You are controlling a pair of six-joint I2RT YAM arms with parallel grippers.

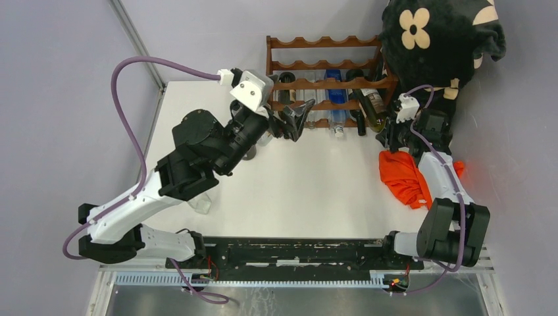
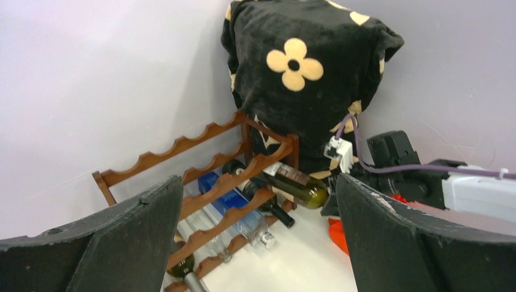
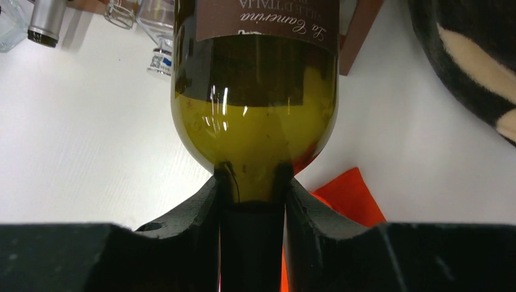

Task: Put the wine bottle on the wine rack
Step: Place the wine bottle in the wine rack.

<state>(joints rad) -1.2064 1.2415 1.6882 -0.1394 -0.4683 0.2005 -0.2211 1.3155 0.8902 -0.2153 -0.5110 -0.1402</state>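
Wine bottle [image 3: 252, 121], olive green with a brown label, is clamped by its neck in the right tool [image 3: 251, 182], whose fingers are drawn narrow and press against the glass on both sides. From overhead, the wine rack [image 1: 322, 43] stands at the 12 o'clock edge of the white worktop [image 1: 296, 191], against the wall. The bottle lies tilted at the rack's 3 o'clock end, with its base among the wavy rails and its neck pointing out toward 4 o'clock; whether it rests on a rail cannot be told. The left tool [image 1: 296, 118] hangs high above the worktop, well away from the rack, jaws spread wide and holding nothing. A clear bottle with a blue label and a plain clear one lie in the rack's middle slots, and a dark bottle [image 1: 358, 122] lies beside them. An orange cloth [image 1: 401, 174] is crumpled on the worktop at 3 o'clock, just under the right arm. A black blanket with a cream flower [image 1: 441, 36] is heaped at 1 o'clock, touching the rack's end.
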